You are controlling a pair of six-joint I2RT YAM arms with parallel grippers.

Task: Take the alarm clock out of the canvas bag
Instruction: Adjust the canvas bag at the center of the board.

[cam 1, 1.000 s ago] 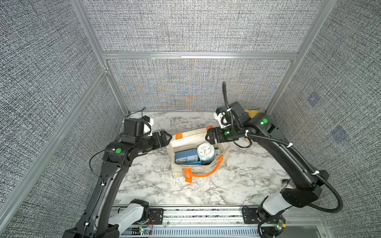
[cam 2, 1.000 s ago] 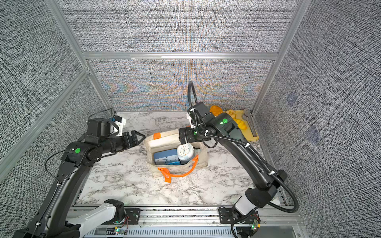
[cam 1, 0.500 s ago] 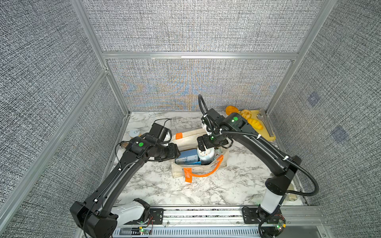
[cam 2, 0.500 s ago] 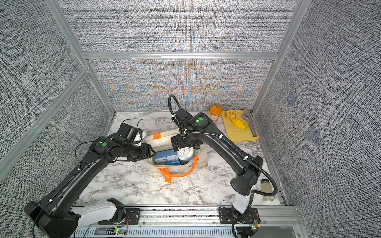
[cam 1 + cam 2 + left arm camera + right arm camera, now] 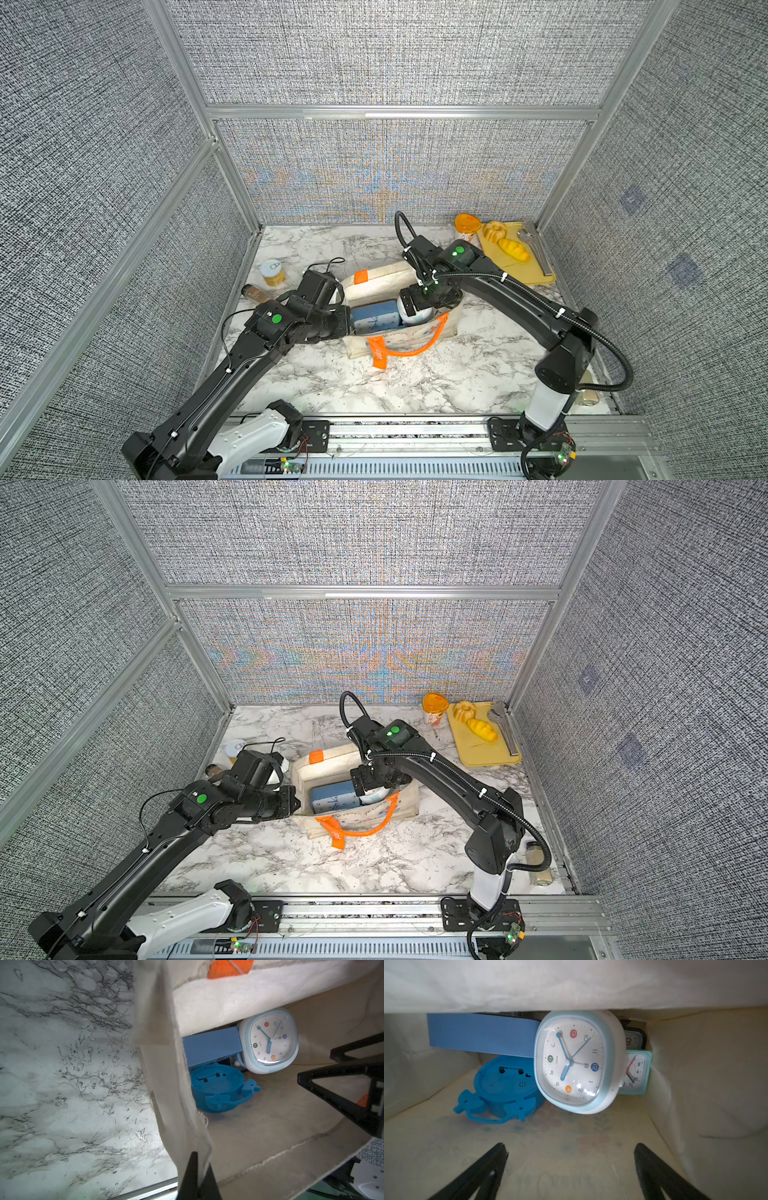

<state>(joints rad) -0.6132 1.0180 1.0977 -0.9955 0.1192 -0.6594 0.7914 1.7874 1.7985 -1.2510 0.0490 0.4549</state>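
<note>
Right gripper (image 5: 570, 1147) gapes wide inside the cream canvas bag (image 5: 382, 282) with orange handles, facing the rounded white, pale-blue-rimmed alarm clock (image 5: 571, 1061) propped inside. Left gripper (image 5: 196, 1161) is clenched on the bag's left rim. Straddle the clock's sides squarely, avoiding the round blue clock (image 5: 506, 1088) beside it.

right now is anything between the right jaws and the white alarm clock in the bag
Nothing visible. The right gripper, jaws open inside the canvas bag, faces the white alarm clock with only bare lining between. A blue round clock lies beside it, off the direct line. The left gripper pinches the bag's edge.
</note>
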